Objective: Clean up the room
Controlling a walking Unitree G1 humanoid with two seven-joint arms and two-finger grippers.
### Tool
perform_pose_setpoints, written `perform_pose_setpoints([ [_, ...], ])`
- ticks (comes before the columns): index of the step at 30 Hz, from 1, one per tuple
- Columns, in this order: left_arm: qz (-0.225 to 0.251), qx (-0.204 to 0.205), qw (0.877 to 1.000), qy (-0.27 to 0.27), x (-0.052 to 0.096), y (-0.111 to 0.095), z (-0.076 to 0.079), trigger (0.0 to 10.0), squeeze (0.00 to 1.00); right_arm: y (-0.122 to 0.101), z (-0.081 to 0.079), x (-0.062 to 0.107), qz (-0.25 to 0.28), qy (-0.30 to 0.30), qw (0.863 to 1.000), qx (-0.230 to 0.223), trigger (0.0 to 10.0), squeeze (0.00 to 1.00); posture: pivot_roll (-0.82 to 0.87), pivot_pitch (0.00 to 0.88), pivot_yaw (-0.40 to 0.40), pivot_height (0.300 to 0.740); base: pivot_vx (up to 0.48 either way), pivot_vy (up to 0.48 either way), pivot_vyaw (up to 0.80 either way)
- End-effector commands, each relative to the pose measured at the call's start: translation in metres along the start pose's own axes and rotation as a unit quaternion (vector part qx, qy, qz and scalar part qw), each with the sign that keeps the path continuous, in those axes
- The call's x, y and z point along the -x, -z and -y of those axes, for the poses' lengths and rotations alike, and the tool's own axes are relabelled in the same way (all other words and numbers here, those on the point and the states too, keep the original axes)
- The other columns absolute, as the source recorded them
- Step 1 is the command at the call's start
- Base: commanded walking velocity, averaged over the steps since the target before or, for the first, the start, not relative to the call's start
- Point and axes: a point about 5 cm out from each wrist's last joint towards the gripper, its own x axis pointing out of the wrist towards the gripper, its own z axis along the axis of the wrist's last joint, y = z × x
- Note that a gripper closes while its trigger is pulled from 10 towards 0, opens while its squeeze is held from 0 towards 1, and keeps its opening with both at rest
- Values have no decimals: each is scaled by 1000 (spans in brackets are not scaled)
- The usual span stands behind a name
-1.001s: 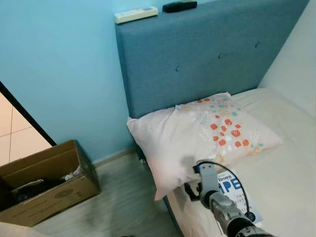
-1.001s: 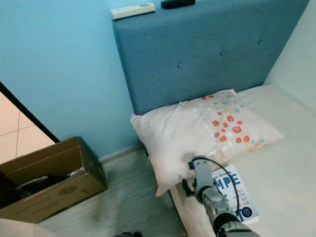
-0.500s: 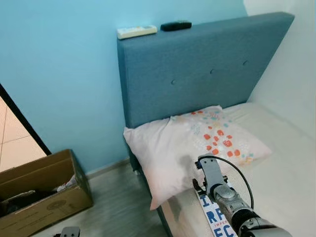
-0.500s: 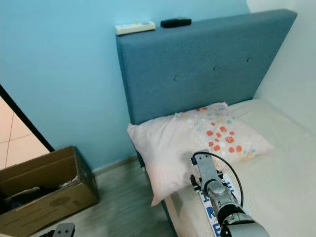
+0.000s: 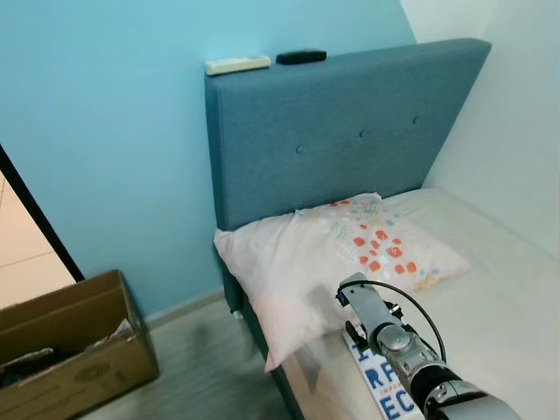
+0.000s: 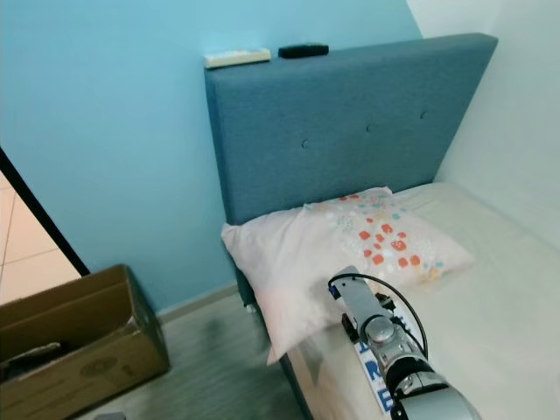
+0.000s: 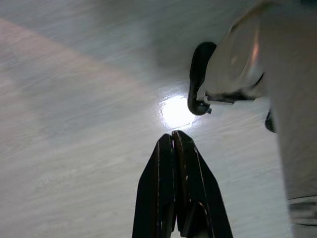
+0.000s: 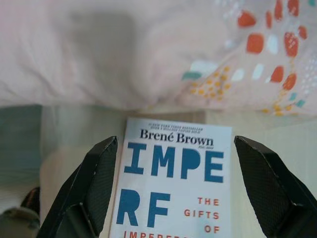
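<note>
Hovering wide open over the book (image 8: pixel 171 186) lying flat on the mattress (image 5: pixel 516 315) just beside the pillow (image 5: pixel 332 258), the right gripper (image 8: pixel 178 183) is holding nothing and is rising.

Blue padded headboard (image 5: pixel 350 131) w/ three buttons stands vs. light-blue wall (image 5: pixel 105 131). On its top edge: white remote (image 5: pixel 237 64) and black remote (image 5: pixel 301 57), side by side, near but not touching, both toward the L end. Pale pink pillow (image 5: pixel 297 262) w/ orange and teal print on one half leans on the headboard's base; its L corner hangs past the edge of the cream mattress (image 5: pixel 499 289). White wall (image 5: pixel 516 131) runs along the bed's R side. Grey wood-look floor (image 5: pixel 201 367) beside the bed. Dark door frame (image 5: pixel 39 219) at far L, w/ pale tiles (image 5: pixel 26 254) beyond.
</note>
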Motion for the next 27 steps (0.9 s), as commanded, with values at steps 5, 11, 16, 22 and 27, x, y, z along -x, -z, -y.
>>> perform_pose_setpoints([
  [5,-21,-1,1000,4,2,12,2,10000,0,3,1,0,-7,8,1000,13,10000,0,12,86,-48,600,0,0,0],
  [11,-17,-2,1000,3,2,10,1,10000,0,4,6,1,-8,19,999,48,10000,0,13,91,-45,595,0,0,0],
  [16,-13,-4,1000,3,2,10,0,10000,0,6,6,1,-15,22,991,133,10000,0,17,113,-38,595,0,0,0],
  [22,-8,-7,1000,2,6,14,-8,10000,0,15,-1,2,-21,11,953,301,10000,0,39,171,-33,595,0,0,0],
  [27,-9,-13,1000,0,9,20,-14,10000,0,20,-3,3,-25,7,946,324,10000,0,45,196,-30,595,0,0,0],
])
